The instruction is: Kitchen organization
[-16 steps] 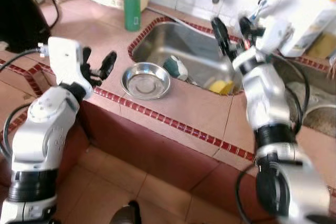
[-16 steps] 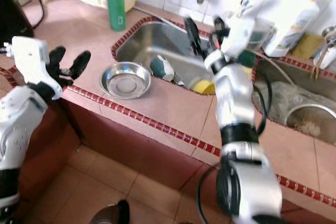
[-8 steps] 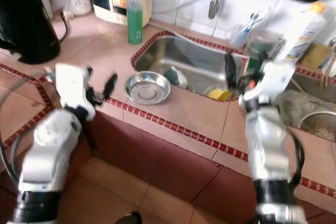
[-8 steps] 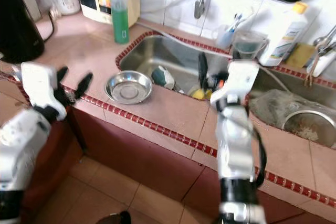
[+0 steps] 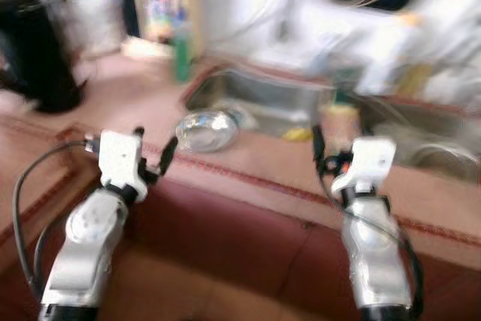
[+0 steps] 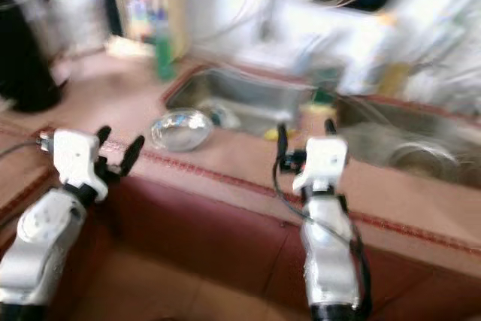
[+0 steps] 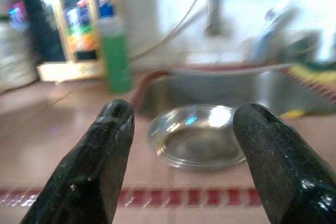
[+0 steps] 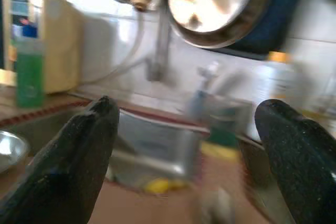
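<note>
Steel bowl [image 5: 204, 128] sits on the tiled counter [image 5: 248, 157] just beside the sink [image 5: 263, 99], apart from both grippers. Head views are blurred, so fine detail is uncertain. Left gripper [image 5: 154, 157] is held up near the counter edge, fingers spread and empty, aimed toward the bowl; right gripper [image 6: 303, 140] is raised before the sink, likewise parted, nothing between its fingers. Judged step: drawing back, no grasp begun. The bowl looks the likeliest target, since the left wrist view frames it squarely between the two fingers [image 7: 100, 166]. Next move would call for a steadier stance, then a reach forward and down so one finger can clear the thin rim. Left wrist view gives the bowl [image 7: 198, 135] blurred too, with the green bottle [image 7: 115, 51] behind it. Right wrist view adds the tap [image 8: 157, 45] and a pan [image 8: 210, 9] hung on the wall above.
</note>
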Controlling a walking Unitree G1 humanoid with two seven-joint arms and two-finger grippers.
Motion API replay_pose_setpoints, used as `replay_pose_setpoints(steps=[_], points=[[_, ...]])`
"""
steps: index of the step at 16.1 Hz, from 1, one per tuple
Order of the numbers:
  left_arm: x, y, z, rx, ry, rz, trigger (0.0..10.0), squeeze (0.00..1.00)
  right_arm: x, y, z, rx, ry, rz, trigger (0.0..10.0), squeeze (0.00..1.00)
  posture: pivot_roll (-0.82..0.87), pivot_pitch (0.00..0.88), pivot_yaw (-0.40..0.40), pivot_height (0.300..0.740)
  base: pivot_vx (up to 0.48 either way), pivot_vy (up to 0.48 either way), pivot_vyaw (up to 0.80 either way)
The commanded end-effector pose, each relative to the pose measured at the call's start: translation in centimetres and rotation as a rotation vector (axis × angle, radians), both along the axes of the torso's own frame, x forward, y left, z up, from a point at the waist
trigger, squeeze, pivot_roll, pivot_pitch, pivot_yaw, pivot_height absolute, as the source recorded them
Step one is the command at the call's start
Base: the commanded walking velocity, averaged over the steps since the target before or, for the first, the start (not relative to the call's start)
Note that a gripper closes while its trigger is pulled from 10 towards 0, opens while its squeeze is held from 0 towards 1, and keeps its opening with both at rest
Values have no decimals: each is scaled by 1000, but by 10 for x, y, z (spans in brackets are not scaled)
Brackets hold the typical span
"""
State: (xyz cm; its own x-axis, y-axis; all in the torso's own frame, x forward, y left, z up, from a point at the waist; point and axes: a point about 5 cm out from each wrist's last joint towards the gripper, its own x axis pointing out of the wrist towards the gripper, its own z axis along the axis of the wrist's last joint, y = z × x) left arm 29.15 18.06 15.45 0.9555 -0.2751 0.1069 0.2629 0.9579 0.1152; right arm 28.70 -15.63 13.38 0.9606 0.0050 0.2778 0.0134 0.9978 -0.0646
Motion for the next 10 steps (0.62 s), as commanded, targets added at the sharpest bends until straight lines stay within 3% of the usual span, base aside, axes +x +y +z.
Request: replay_pose_setpoints(steps=[1,3,4,7,9,10], points=[[-5,-3,-6,16,7,-11,10000,0,2,6,8,-9,-26,11,10000,0,-5,0,-5,740,0,0,0],[-6,-2,-9,28,10,-2,10000,0,0,10,6,-7,-26,16,10000,0,-4,0,-3,740,0,0,0],[-9,-2,-8,-34,4,-23,10000,0,-1,11,5,-10,-26,18,10000,0,3,0,-4,740,0,0,0],[-16,-1,-18,-3,17,-19,10000,0,-6,15,-9,-18,22,35,10000,0,10,2,-4,740,0,0,0],[-29,-4,-40,74,54,-22,10000,0,-14,10,-30,-55,92,31,10000,0,2,17,4,740,0,0,0],[-32,-4,-48,54,89,-35,10000,0,-18,8,-35,-68,112,37,10000,0,-1,23,6,740,0,0,0]])
